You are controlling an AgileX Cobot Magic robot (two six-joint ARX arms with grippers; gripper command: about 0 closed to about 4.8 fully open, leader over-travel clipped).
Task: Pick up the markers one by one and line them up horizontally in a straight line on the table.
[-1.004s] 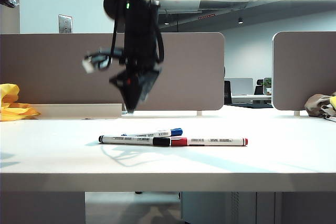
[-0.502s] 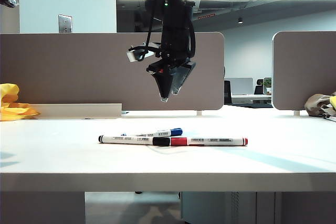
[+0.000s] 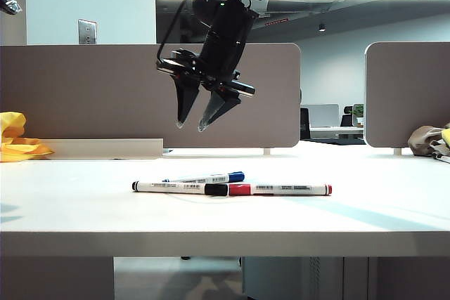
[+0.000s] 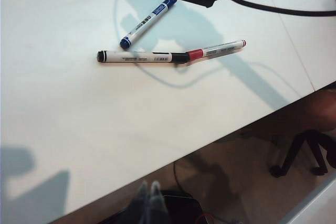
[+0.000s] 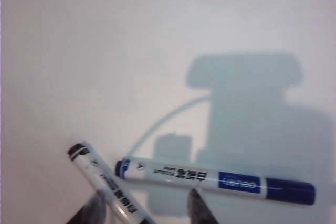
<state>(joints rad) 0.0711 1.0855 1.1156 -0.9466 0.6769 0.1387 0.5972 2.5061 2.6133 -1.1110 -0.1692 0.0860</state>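
Exterior view, left to right: black-capped marker [image 3: 181, 187] flat on the white table [image 3: 70, 209], tip to tip with the red-capped marker [image 3: 281, 189], the pair forming one near-straight row; blue-capped marker [image 3: 207, 178] just behind them, slightly angled. Right gripper [image 3: 191, 126] high in the air above and behind the black-capped marker, well clear of all three, fingers pointing down and spread apart, nothing between them. Against the picture of a second ago: same gripper then nearer the table top with fingers seen close together, now raised, rolled and partly closed; markers unmoved.

Left wrist view: left gripper [image 4: 148, 201] blurred beyond the table's front edge, fingers pressed together, empty; black-capped marker [image 4: 140, 56], red-capped marker [image 4: 216, 50] and blue-capped marker [image 4: 147, 23] all far off on the table [image 4: 79, 119].

Right wrist view: right gripper [image 5: 149, 211] over the table [image 5: 131, 35], fingertips [image 5: 199, 209] parted, straddling the black-capped marker [image 5: 100, 181] from above without contact; blue-capped marker [image 5: 215, 178] beside it.
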